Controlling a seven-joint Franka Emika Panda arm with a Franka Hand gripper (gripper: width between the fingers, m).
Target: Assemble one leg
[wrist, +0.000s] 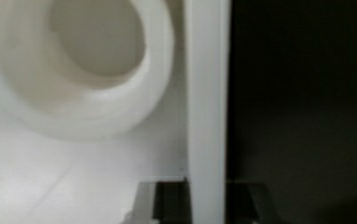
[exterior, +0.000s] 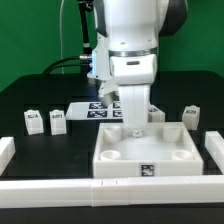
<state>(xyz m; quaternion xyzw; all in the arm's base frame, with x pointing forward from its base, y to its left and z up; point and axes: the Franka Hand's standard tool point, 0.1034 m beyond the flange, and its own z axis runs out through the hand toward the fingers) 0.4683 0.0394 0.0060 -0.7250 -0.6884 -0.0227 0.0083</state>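
Observation:
The large white tray [exterior: 120, 168] with round corner sockets lies near the front of the black table. My gripper [exterior: 135, 124] stands upright over the tray's far edge, near its middle. In the wrist view my dark fingers [wrist: 168, 202] close on both sides of the tray's thin white rim [wrist: 207, 110], with a round socket [wrist: 86, 50] beside it. Small white tagged legs stand loose: two [exterior: 33, 121] [exterior: 57, 121] at the exterior view's left and two [exterior: 189, 116] at its right.
The marker board [exterior: 98, 111] lies behind the tray, partly hidden by the arm. White barrier walls run along the front [exterior: 100, 190], the exterior view's left [exterior: 6, 150] and right [exterior: 214, 146]. Cables hang at the back.

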